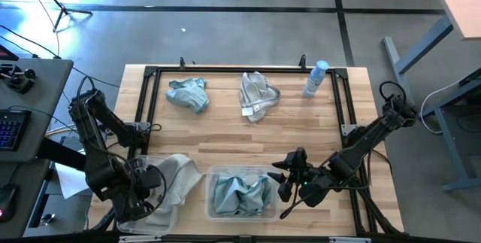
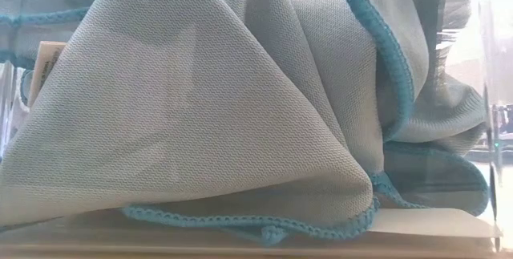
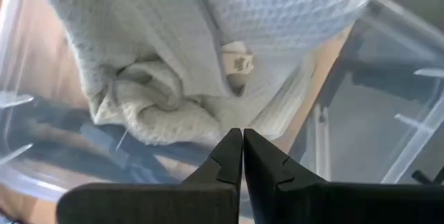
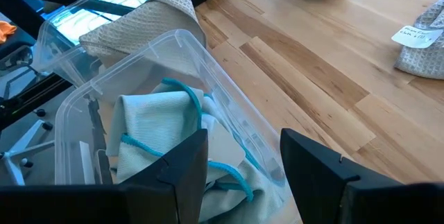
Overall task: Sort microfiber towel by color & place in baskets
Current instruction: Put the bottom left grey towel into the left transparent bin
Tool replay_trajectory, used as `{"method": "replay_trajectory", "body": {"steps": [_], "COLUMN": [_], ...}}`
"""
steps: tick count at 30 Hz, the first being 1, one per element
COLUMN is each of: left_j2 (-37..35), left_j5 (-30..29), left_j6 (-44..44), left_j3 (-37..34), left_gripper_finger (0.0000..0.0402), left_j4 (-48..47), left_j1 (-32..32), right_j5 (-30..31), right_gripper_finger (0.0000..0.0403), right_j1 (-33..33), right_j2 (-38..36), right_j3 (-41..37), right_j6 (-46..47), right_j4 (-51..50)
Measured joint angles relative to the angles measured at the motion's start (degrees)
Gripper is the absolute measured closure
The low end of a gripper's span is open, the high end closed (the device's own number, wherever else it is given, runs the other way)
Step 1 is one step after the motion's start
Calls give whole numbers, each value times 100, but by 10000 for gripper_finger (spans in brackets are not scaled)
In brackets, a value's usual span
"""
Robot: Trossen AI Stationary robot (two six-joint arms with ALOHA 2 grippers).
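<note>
Grey floor round a wooden worktop [image 1: 225, 134]. Sorting by colour: grey towel [image 1: 174, 175] in near-left basket [image 1: 167, 214], teal towels [image 1: 240, 194] in middle basket [image 1: 259, 214]. Left hand [image 3: 242, 156] shut, empty, just above the grey towel. Right hand [image 4: 243, 165] open beside teal basket. Two towels [image 1: 188, 92] [image 1: 257, 95] wait nr far edge, well apart from both hands.

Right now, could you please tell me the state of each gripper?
Left gripper: fingers shut, holding nothing, above the grey-beige towel in its basket.
Right gripper: fingers open, empty, beside the basket of teal towels.
</note>
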Motion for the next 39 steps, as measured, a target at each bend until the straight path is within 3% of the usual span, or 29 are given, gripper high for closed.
{"method": "replay_trajectory", "body": {"steps": [6,17,25,39], "left_j2": [0,2,2,2], "left_j5": [-190,-582,-536,164], "left_j6": [-253,-270,214,1851], "left_j3": [0,0,0,-2], "left_gripper_finger": [380,306,291,291], "left_j4": [69,72,76,74], "left_j1": [0,214,980,2589], "right_j5": [1,4,4,1], "right_gripper_finger": [226,226,226,226], "right_j1": [1,0,1,0], "right_j2": [0,0,2,2], "right_j3": [0,0,0,0], "right_j6": [0,-49,-63,-52], "right_j4": [0,0,-17,-151]}}
